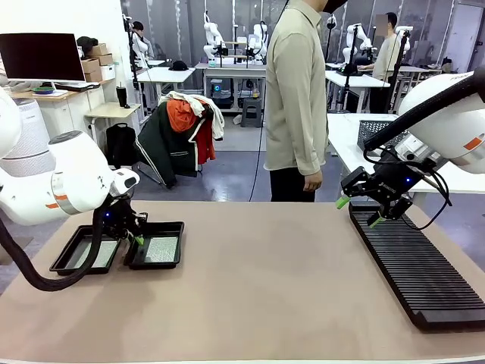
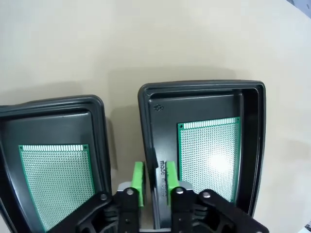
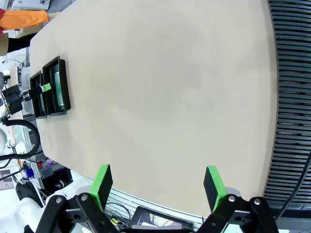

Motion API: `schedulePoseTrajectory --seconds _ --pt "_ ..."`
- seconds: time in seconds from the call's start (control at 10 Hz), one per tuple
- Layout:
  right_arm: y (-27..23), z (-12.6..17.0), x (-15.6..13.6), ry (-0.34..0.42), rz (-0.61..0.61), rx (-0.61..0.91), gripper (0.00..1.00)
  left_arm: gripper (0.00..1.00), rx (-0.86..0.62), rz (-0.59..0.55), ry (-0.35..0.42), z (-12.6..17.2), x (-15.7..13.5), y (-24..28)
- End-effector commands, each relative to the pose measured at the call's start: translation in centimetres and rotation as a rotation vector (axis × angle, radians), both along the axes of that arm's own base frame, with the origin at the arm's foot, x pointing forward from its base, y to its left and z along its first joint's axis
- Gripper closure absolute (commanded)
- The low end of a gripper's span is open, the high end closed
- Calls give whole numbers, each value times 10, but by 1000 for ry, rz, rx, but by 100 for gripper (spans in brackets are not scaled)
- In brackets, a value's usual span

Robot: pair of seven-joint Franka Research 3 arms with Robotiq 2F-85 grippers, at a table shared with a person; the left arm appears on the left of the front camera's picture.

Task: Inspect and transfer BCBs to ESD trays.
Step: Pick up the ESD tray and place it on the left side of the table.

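Two black ESD trays lie side by side at the table's left, one (image 1: 64, 262) farther left and one (image 1: 176, 227) beside it. Each holds one green BCB, on the left (image 2: 56, 174) and on the right (image 2: 209, 155). My left gripper (image 1: 138, 237) straddles the right-hand tray's near side wall (image 2: 151, 145), one green finger (image 2: 138, 180) outside and one inside, opening around that rim. My right gripper (image 1: 356, 211) hangs open and empty above the far end of the rack; its fingertips (image 3: 103, 184) stand wide apart over bare table.
A long black slotted rack (image 1: 417, 258) runs along the table's right side, its slots bare. A person (image 1: 295, 98) stands at the far edge, hands down. A grey wire basket (image 1: 379, 129) sits on another table behind.
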State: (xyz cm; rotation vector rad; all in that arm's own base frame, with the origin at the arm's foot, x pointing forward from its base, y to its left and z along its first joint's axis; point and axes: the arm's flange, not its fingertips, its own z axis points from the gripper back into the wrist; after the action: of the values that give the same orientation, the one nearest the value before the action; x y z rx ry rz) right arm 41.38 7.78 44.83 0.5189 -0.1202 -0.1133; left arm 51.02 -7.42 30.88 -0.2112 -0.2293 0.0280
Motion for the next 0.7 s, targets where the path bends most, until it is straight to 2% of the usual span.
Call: schedulePoseTrajectory --seconds 0.0,0.1,0.2,0.3,0.4,0.5,0.6 --pt "1 2 -1 13 -19 -7 0 59 41 24 7 6 2 -4" --pt "1 2 -1 13 -19 -7 0 64 63 27 3 15 -2 -8" --pt "1 2 -1 13 -19 -7 0 40 91 27 -6 28 -7 -15" --pt "1 2 -1 13 -19 -7 0 45 116 22 -14 42 -14 -22" --pt "1 2 -1 13 -19 -7 0 21 143 25 -21 58 -20 -30" --pt "1 2 -1 13 -19 -7 0 26 174 27 -23 73 -27 -37" --pt "1 2 -1 13 -19 -7 0 2 205 25 -14 88 -33 -42"
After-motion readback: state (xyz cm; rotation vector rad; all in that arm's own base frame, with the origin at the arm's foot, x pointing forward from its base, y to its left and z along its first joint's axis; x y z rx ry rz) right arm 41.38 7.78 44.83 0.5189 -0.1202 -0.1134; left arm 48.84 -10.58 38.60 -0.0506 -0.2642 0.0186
